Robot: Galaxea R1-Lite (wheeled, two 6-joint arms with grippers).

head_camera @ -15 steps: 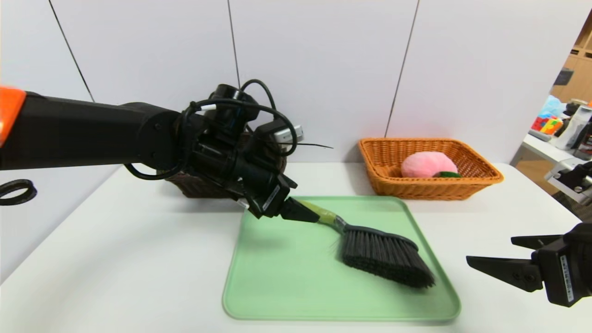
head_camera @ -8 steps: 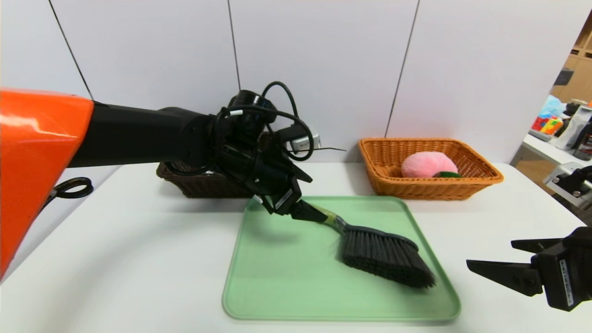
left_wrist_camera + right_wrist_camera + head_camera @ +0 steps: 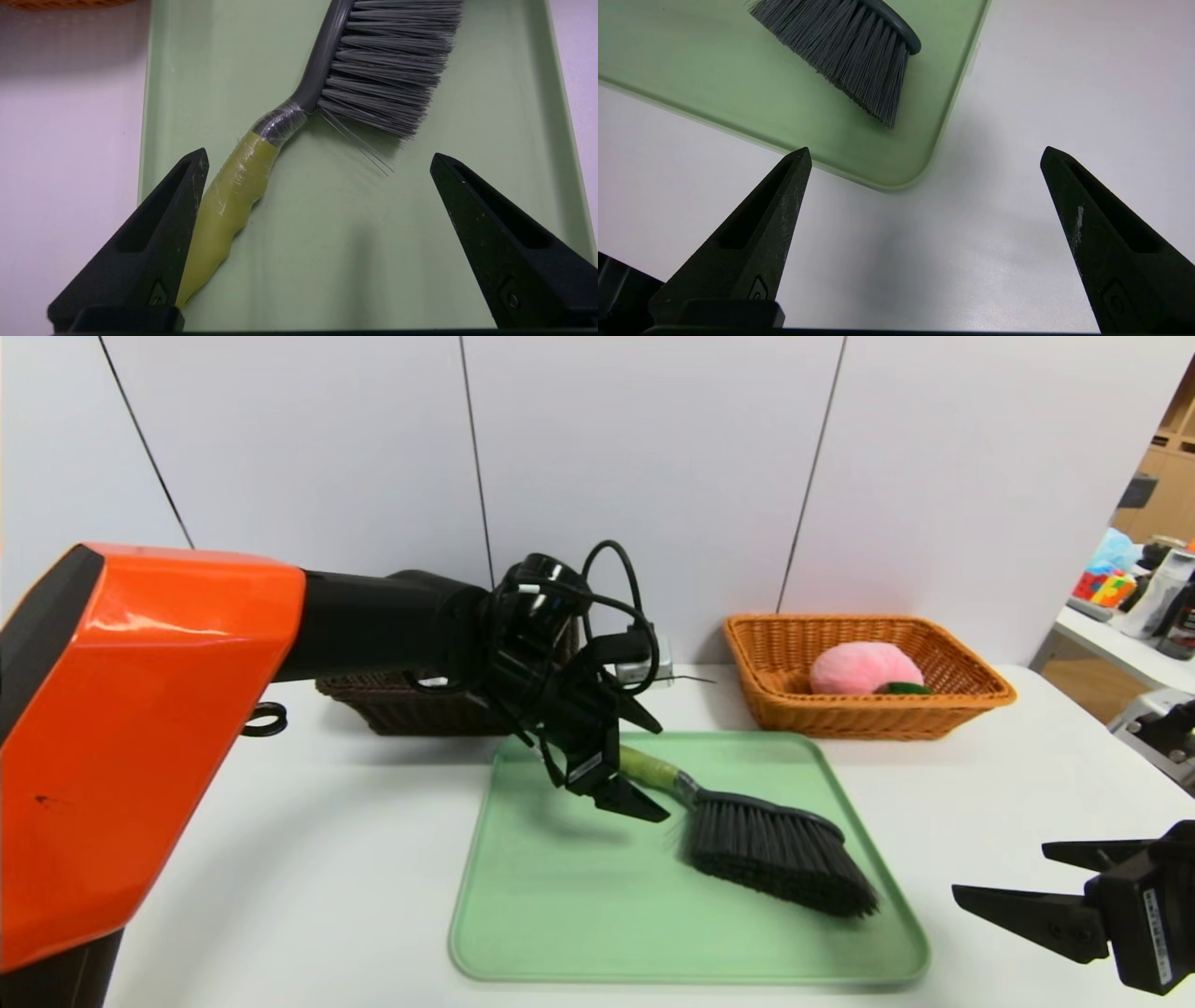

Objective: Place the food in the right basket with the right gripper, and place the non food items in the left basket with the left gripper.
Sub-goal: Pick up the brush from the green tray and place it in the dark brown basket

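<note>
White table (image 3: pixel 280 859) under green tray (image 3: pixel 560 933); left wrist view alone shows left gripper (image 3: pixel 317 161) spread wide around brush (image 3: pixel 766 845) handle; bristles toward idle, spread right gripper (image 3: pixel 1004 875).

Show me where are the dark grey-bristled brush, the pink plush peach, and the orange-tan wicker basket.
dark grey-bristled brush (image 3: pixel 780 851), head view, on the bristles
pink plush peach (image 3: pixel 864 668), head view, on its pink body
orange-tan wicker basket (image 3: pixel 971 674), head view, on its right rim

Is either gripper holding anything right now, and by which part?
Nothing is held. The left gripper stands open over the brush handle; the right gripper is open and empty.
</note>
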